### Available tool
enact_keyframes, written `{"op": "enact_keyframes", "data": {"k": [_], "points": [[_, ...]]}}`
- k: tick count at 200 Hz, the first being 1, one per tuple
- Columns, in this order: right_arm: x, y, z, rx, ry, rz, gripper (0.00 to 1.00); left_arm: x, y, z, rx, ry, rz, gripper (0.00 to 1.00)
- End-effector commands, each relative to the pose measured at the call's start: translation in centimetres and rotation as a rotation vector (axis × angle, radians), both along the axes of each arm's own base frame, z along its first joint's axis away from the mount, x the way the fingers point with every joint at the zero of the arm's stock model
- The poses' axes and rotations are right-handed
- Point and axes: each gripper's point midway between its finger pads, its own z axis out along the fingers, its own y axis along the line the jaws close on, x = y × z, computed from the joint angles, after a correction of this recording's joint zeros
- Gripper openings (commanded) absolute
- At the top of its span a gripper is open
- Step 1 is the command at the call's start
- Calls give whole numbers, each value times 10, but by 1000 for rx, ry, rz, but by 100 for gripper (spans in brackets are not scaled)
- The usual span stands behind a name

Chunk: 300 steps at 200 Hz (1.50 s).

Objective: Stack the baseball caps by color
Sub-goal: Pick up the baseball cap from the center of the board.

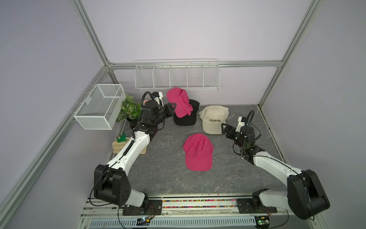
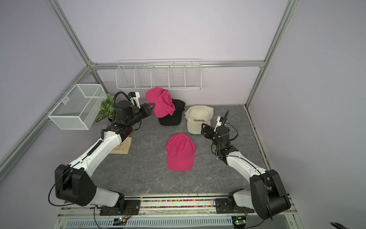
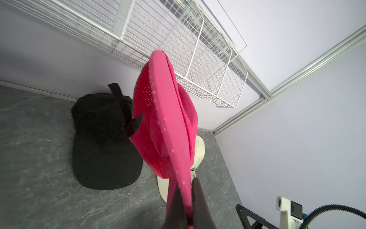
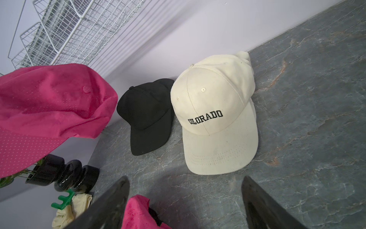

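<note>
My left gripper (image 1: 172,106) (image 3: 186,185) is shut on the brim of a hot pink mesh cap (image 1: 179,103) (image 3: 164,119). That cap hangs in the air at the back, over a black cap (image 1: 186,119) (image 3: 103,142) lying on the table. A second pink cap (image 1: 198,152) (image 4: 138,210) lies flat in the middle with its brim toward the front. A cream cap (image 1: 214,121) (image 4: 213,111) lettered COLORADO sits at the back right. My right gripper (image 1: 224,128) (image 4: 184,179) hovers open and empty just in front of the cream cap's brim.
A white wire shelf (image 1: 177,76) hangs on the back wall just above the lifted cap. A mesh basket (image 1: 99,106) is mounted on the left wall. Under it stand a potted plant (image 1: 129,109) and a folded cream towel (image 1: 116,147) with a green toy (image 1: 121,137).
</note>
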Motion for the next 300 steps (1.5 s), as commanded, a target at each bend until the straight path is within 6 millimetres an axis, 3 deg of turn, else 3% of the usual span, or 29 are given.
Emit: {"op": "enact_keyframes", "data": {"k": [1,11,29,40,49,67,82,92,114,128,175,210,247,270,300], "points": [[4,1,11,8,-19,9,89,-14,-7,-72,96,244,-77,0],[4,2,10,10,-11,15,89,-17,-9,-42,85,165,-104,0],[5,5,11,21,-17,27,89,-41,-32,23,-55,-25,-289,0],[6,8,14,31,-28,38,89,-52,-40,40,-108,-68,-364,0],[7,11,16,46,-35,51,89,-49,-38,33,-105,-40,-342,0],[8,15,15,69,-34,67,89,-26,-17,-24,75,117,-176,0],[10,17,12,74,-20,73,89,-25,-5,-50,255,192,-121,0],[10,19,11,76,-14,82,89,-31,-8,-43,256,182,-170,0],[11,28,17,125,-36,124,89,-42,-23,15,-120,7,-329,0],[11,38,24,195,-63,169,89,-46,-27,29,-198,-31,-383,0],[17,68,39,413,-129,323,89,-62,-51,23,-227,44,-569,0],[22,68,46,527,-177,383,91,-77,-64,23,-203,53,-653,0],[17,66,55,483,-218,396,94,-78,-69,19,-187,70,-663,0],[16,59,52,446,-202,351,94,-77,-70,17,-189,79,-668,0],[14,20,31,344,-157,122,92,-78,-71,18,-187,78,-673,0]]}}
